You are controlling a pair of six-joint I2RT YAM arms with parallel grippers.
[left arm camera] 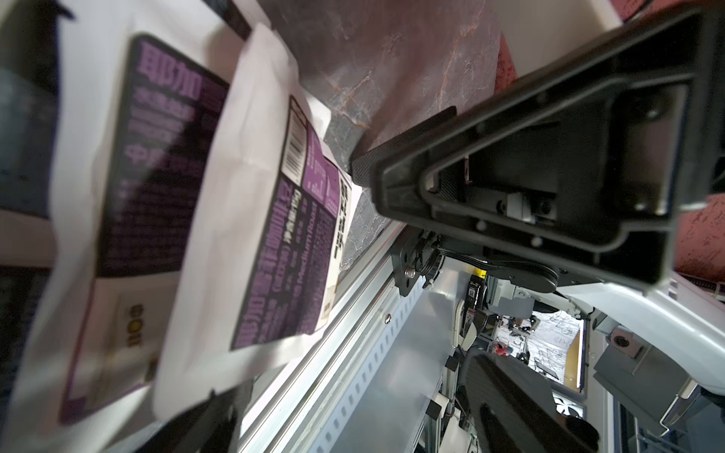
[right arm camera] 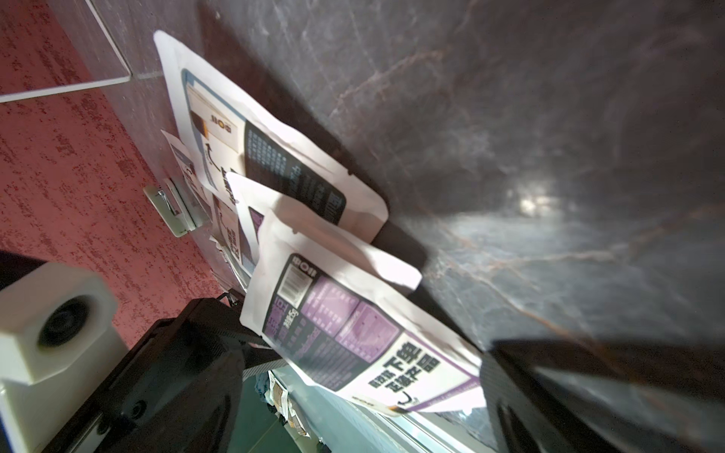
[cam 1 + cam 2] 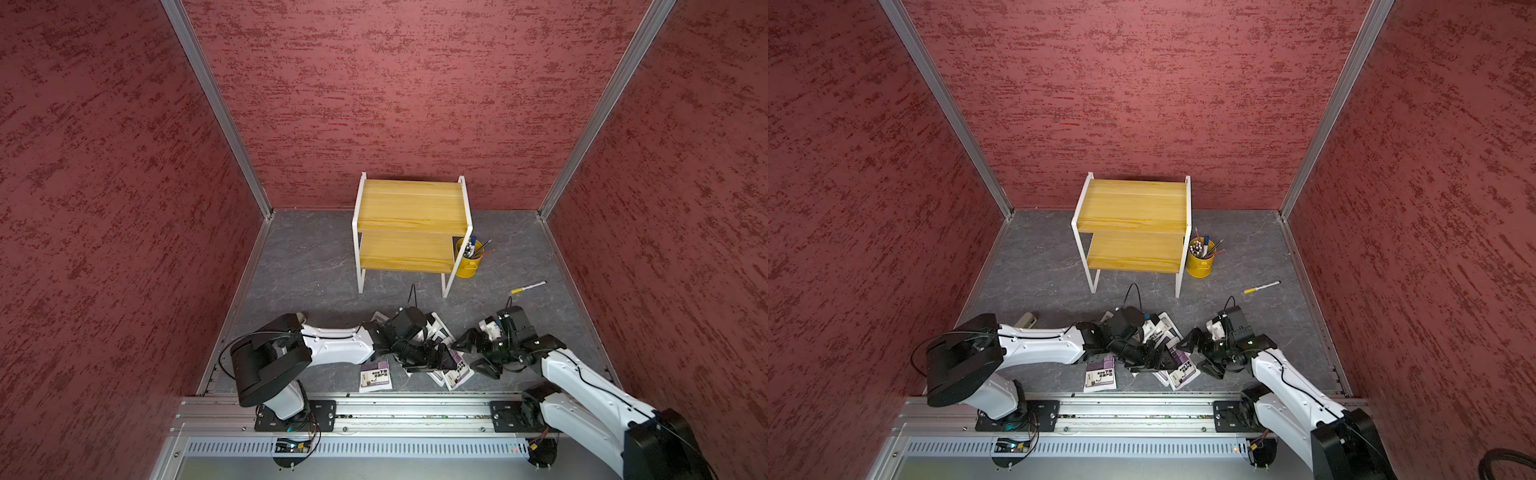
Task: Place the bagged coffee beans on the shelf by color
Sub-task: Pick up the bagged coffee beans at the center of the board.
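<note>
The shelf (image 3: 409, 203) (image 3: 1131, 203) stands at the back with both yellowish boards bare. The bagged coffee beans lie in front of it. One purple-labelled pouch (image 3: 375, 376) (image 3: 1100, 378) lies alone near the front rail. The others overlap in a pile (image 3: 457, 372) (image 3: 1183, 372) between my two arms. My left gripper (image 3: 432, 361) (image 1: 353, 412) hangs open over the pile, one finger beside the edge of a purple pouch (image 1: 274, 235). My right gripper (image 3: 471, 353) (image 2: 365, 396) is open, and the end of a purple pouch (image 2: 345, 337) lies between its fingers. A grey-blue pouch (image 2: 274, 157) lies further back.
A yellow pen cup (image 3: 468, 259) stands against the shelf's right legs. A loose marker (image 3: 528, 287) lies on the grey floor to the right. An aluminium rail (image 3: 374, 411) runs along the front edge. Red walls close in three sides. A small beige object (image 3: 1025, 320) lies behind the left arm.
</note>
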